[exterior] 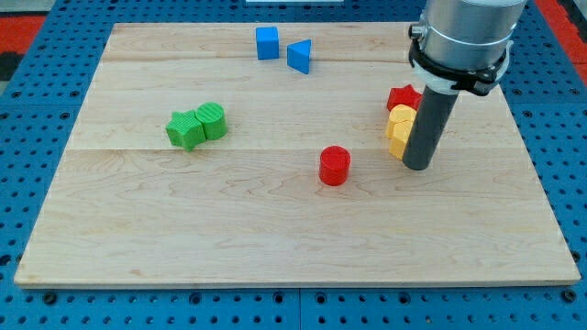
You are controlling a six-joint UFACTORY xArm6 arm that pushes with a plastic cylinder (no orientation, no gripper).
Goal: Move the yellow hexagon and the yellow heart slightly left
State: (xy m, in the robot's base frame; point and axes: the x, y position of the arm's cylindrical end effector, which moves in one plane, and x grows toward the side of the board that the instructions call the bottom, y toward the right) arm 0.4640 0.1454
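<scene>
Two yellow blocks stand at the view's right, one above the other. The upper one (401,117) and the lower one (397,139) touch; which is the hexagon and which the heart I cannot tell, as the rod hides their right sides. My tip (417,166) rests on the board just right of and slightly below the lower yellow block, touching or nearly touching it. A red star-like block (402,96) sits right above the yellow pair.
A red cylinder (335,166) stands left of the yellow blocks. A green star (185,129) and a green round block (212,119) touch at the view's left. A blue cube (267,42) and a blue triangle (299,56) lie at the top. The wooden board (138,229) is ringed by blue pegboard.
</scene>
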